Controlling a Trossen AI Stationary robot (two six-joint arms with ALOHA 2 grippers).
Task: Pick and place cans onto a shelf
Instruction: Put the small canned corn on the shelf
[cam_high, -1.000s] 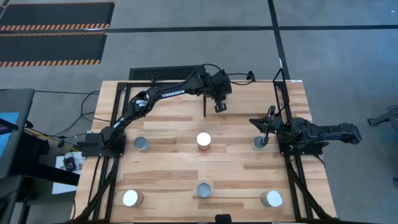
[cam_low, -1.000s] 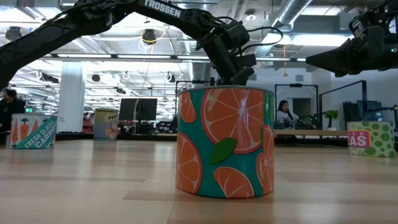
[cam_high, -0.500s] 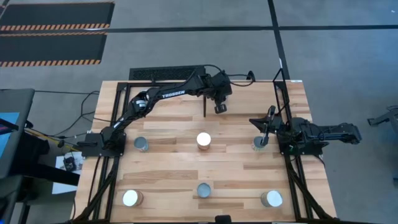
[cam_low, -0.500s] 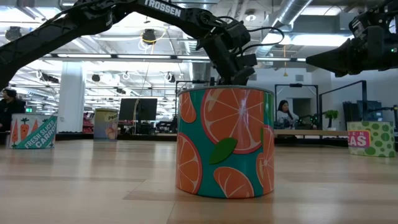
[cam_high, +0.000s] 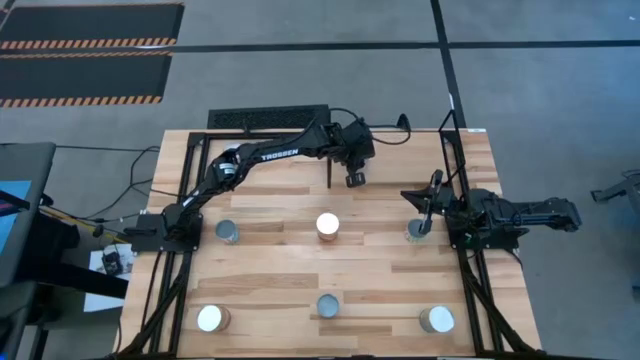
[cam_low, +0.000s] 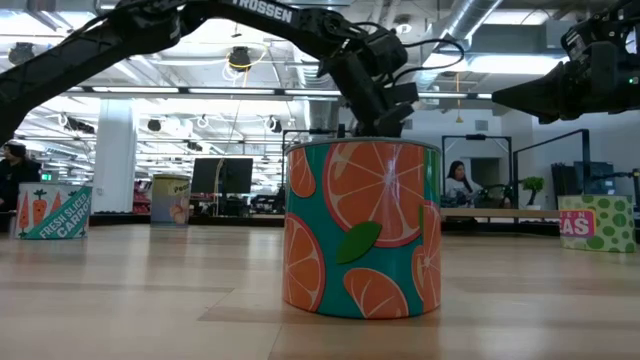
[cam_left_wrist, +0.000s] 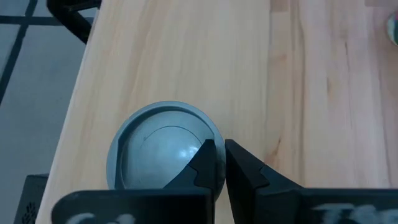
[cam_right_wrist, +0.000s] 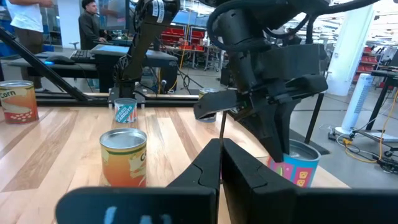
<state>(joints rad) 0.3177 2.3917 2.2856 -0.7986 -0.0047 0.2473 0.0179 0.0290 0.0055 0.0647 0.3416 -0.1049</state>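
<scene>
lighting even and bright overhead; wooden table (cam_high: 300, 270) evenly lit in the high view, shadows under the arms short and soft. white-topped can (cam_high: 327, 224) at table centre glares almost to blown-out white. low view: backlit by ceiling strip lights and bright windows behind, so the arms read as dark silhouettes; orange-printed can (cam_low: 362, 228) close to the lens is sharp, room beyond slightly soft. left wrist view: grey can lid (cam_left_wrist: 163, 149) shows a soft highlight; own fingers at the frame edge blurred. right wrist view: near fingers out of focus, background mildly hazy, lines bowed toward the edges.
</scene>
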